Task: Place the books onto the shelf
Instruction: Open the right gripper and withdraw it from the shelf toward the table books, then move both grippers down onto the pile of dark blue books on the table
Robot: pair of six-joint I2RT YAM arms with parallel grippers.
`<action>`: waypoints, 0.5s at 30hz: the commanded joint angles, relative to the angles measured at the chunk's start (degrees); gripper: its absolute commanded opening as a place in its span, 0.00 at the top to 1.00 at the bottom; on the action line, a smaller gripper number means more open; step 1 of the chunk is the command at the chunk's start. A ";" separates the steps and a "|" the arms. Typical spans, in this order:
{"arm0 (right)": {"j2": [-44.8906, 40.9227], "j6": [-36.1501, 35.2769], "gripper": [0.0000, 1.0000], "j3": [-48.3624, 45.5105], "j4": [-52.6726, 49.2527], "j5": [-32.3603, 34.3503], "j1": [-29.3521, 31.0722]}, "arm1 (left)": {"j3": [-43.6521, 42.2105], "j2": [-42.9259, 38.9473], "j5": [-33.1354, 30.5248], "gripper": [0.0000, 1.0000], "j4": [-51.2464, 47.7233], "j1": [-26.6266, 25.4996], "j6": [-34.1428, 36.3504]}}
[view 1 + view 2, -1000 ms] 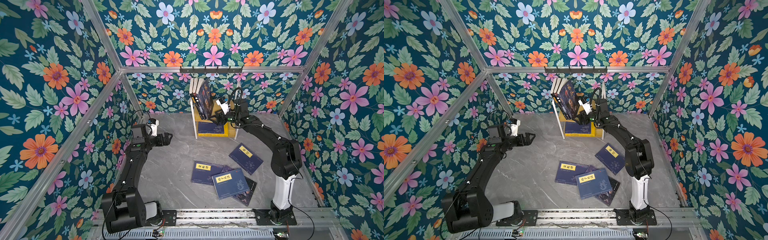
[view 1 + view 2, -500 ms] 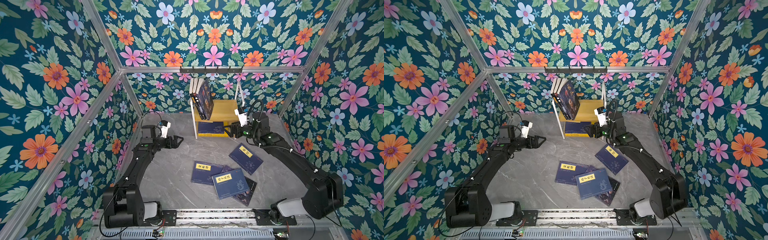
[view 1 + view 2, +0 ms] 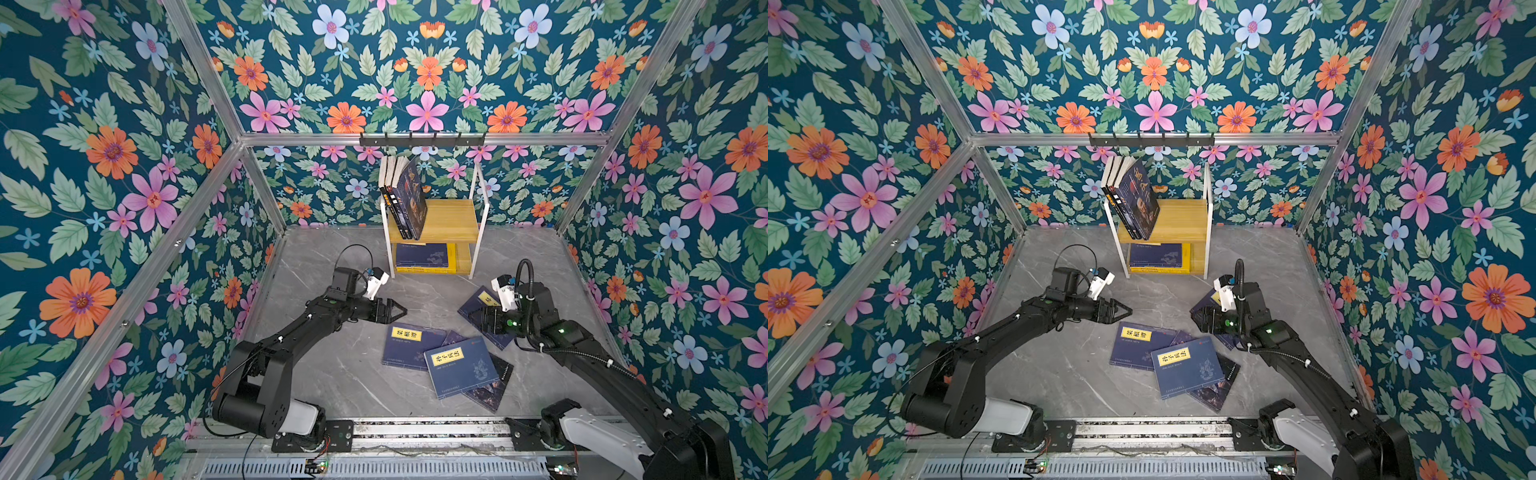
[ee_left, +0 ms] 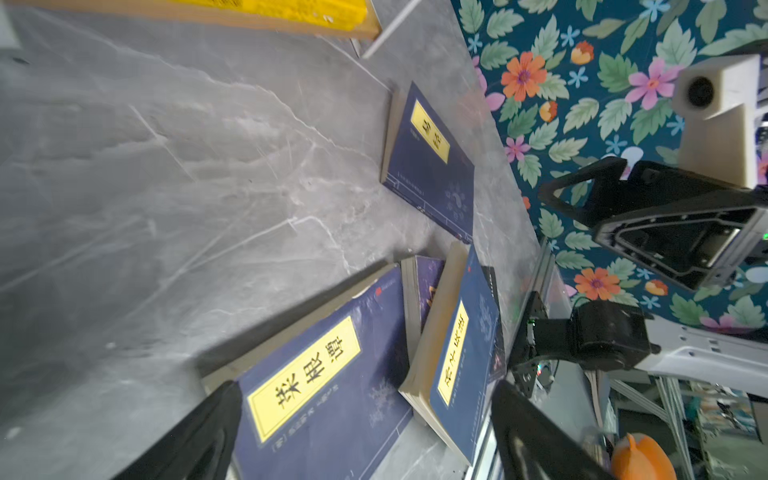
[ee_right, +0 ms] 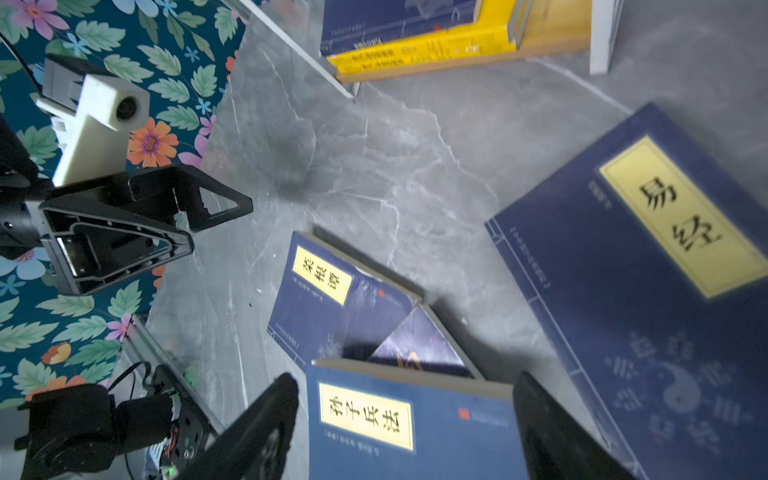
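Observation:
The shelf (image 3: 451,218) stands at the back wall, with several books (image 3: 409,199) leaning upright on its top board and navy and yellow books (image 3: 424,257) lying flat on the lower one. On the floor lie a navy book (image 3: 409,347), a second navy book (image 3: 461,368) over a dark one (image 3: 494,384), and a third navy book (image 3: 478,305). My left gripper (image 3: 401,311) hangs open just above the first book's far edge (image 4: 316,386). Above the third book hovers my right gripper (image 3: 1198,319), open and empty, with the second book (image 5: 399,424) showing below its jaws.
A black hook rail (image 3: 422,140) runs along the back frame above the shelf. Floral walls close in on three sides. A metal rail (image 3: 415,432) with both arm bases lines the front edge. Bare grey floor (image 3: 332,374) lies at the front left.
My right arm has drawn back from the shelf and come down over the floor books. My left arm has swung in toward the middle, near the first navy book.

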 commanded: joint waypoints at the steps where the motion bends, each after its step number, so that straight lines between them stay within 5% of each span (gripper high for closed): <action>1: -1.94 2.40 0.22 -2.93 -2.04 -3.00 0.06 | -1.24 0.82 2.36 0.05 2.05 -2.45 0.56; 15: 6.19 2.82 0.26 -5.83 -2.41 -7.89 -6.09 | -1.19 5.34 -3.28 0.14 0.07 -11.13 4.98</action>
